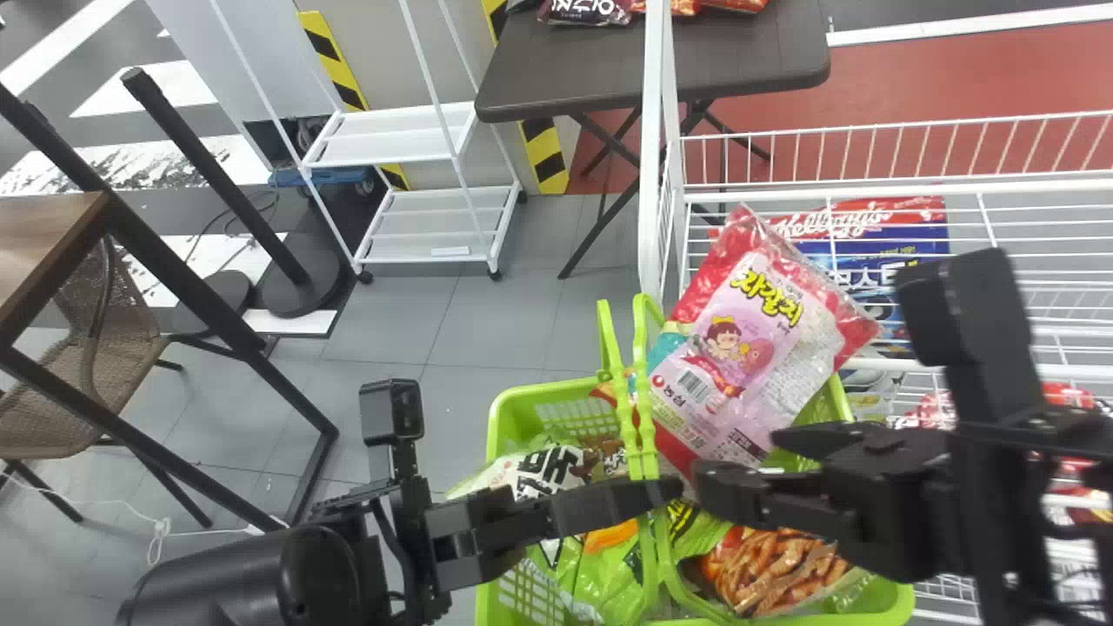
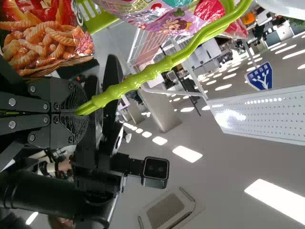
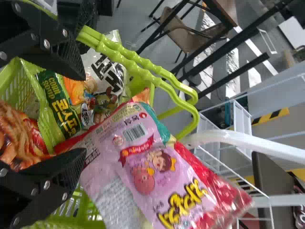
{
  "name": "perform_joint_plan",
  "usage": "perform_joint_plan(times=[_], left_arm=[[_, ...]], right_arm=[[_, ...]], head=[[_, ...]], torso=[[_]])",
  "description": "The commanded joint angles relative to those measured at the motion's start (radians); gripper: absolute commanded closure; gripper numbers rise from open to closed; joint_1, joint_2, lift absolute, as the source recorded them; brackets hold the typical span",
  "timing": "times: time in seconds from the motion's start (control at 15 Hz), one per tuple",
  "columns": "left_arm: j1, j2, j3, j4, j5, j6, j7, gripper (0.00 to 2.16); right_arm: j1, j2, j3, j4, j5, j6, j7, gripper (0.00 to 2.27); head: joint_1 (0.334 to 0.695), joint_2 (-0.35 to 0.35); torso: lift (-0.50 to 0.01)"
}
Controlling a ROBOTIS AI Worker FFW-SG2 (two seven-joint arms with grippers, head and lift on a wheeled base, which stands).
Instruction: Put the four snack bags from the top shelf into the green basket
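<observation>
My left gripper is at the middle of the green basket; in the left wrist view this gripper is closed around the green handle. A pink snack bag leans at the basket's back right, its lower end inside and its top above the rim. Beside its lower end my right gripper hangs over the basket; in the right wrist view the gripper has its fingers wide apart. Inside lie a white-and-black bag, a green corn soup bag and a twisted-snack bag.
On the right stands a white wire shelf holding a blue-and-red box and red packets. A dark folding table is at the back, a white rack behind left, and a wooden table with a chair at far left.
</observation>
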Motion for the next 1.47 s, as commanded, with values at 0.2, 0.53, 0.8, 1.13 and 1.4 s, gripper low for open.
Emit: perform_joint_plan(times=[0.2, 0.53, 0.8, 1.13, 1.4], left_arm=[[0.014, 0.004, 0.032, 0.030, 0.053, -0.021, -0.011, 2.15], [-0.002, -0.002, 0.026, 0.137, 0.114, -0.138, -0.011, 2.15], [-0.002, 0.003, 0.012, 0.146, 0.109, -0.147, -0.011, 2.15], [0.014, 0.007, 0.014, 0.134, 0.111, -0.144, -0.011, 2.15], [0.014, 0.007, 0.006, 0.134, 0.109, -0.147, -0.011, 2.15]], right_arm=[[0.055, -0.003, -0.322, -0.069, -0.030, 0.005, 0.051, 0.08], [0.233, 0.009, -0.487, -0.005, 0.062, -0.466, 0.067, 0.09], [0.251, 0.009, -0.482, 0.288, 0.231, -1.285, 0.074, 0.09], [0.213, 0.001, -0.464, 0.480, 0.338, -1.390, 0.070, 0.08], [0.213, 0.003, -0.425, 0.501, 0.350, -1.390, 0.070, 0.09]], head=[[0.695, 0.184], [0.695, -0.029], [0.695, -0.186], [0.695, -0.246], [0.695, -0.231]], torso=[[-0.004], [-0.004], [-0.004], [-0.004], [-0.004]])
